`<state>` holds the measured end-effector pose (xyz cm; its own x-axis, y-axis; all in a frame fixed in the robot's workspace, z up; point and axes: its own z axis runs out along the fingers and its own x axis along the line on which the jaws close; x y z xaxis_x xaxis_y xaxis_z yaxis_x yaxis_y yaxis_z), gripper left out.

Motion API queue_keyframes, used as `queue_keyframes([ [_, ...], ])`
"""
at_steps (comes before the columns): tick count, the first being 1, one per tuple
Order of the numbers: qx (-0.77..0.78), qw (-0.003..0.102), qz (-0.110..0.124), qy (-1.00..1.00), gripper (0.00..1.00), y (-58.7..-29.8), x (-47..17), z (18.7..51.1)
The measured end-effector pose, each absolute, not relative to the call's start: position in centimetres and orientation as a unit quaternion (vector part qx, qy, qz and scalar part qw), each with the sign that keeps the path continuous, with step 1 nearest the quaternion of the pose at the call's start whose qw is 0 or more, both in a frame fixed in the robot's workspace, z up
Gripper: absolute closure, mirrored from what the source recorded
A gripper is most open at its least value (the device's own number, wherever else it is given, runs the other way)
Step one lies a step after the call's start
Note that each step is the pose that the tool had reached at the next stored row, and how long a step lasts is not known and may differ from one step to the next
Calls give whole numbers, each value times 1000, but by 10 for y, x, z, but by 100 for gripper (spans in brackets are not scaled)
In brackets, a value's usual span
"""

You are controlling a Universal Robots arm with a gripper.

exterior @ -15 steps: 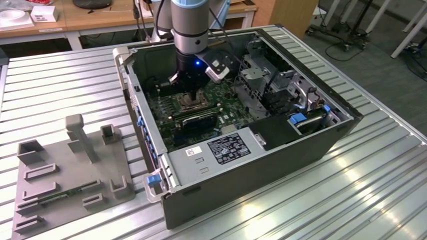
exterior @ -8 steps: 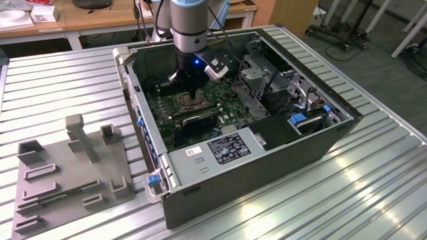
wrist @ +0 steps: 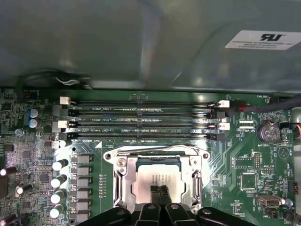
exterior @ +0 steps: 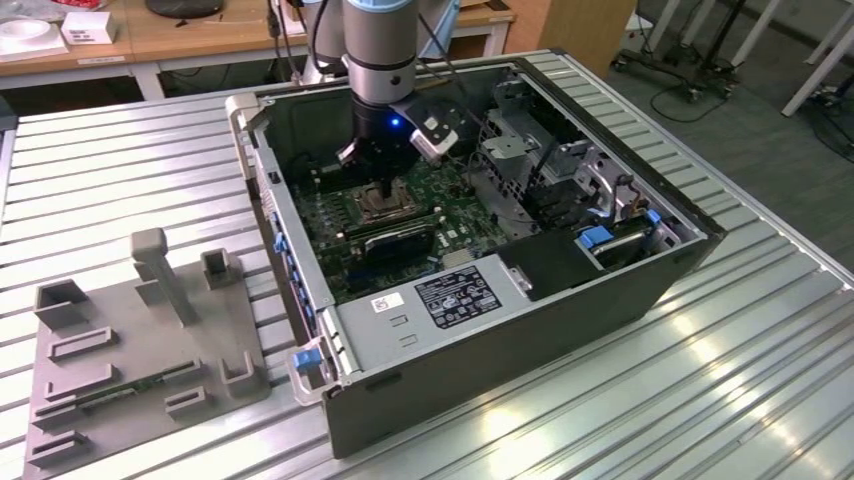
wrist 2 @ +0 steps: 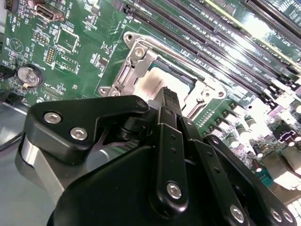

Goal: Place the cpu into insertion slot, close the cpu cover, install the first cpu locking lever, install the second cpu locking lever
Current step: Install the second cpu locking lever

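Pincer: the black two-fingered pincer (wrist: 158, 194) on the grey arm stands over the socket, its fingers clenched together with no gap between them and nothing held; in the second wrist view the pincer (wrist 2: 168, 95) has its tips just above the chip's top.

Cpu: the small flat square cpu with a silvery-tan metal top (wrist: 157, 181) lies flat in the socket, seen through the cover's window; in the second wrist view the cpu (wrist 2: 153, 84) shows beside the fingertips. Whether the tips touch it cannot be told.

Cpu cover: the thin silver metal square frame plate with an open window (wrist: 120, 181) lies down flat around the chip; in the second wrist view the cpu cover (wrist 2: 128, 66) frames the chip on the near side.

Locking levers: thin silver wire levers (wrist: 155, 149) run along the socket's edge nearest the memory slots; whether they are latched cannot be told.

Memory slots: four long black parallel slots (wrist: 141, 121) lie just beside the socket on the green motherboard (wrist: 240, 165).

Coin cell: a round silver battery (wrist: 267, 132) sits well apart from the socket.

Computer case: the open dark grey metal tower case (exterior: 534, 330) lies on its side, holding the board, with the arm reaching down into it.

Fixture tray: a grey moulded tray with upright posts (exterior: 134, 350) lies at the exterior view's left of the case.

Bench: the ribbed silver metal bench (exterior: 747, 400) carries case and tray.
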<state>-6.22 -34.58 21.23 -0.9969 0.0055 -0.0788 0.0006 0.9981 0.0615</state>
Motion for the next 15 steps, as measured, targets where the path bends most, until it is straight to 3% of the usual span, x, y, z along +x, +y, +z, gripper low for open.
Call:
queue_keyframes([
  [15,2,37,31,999,89,-346,-59,215],
])
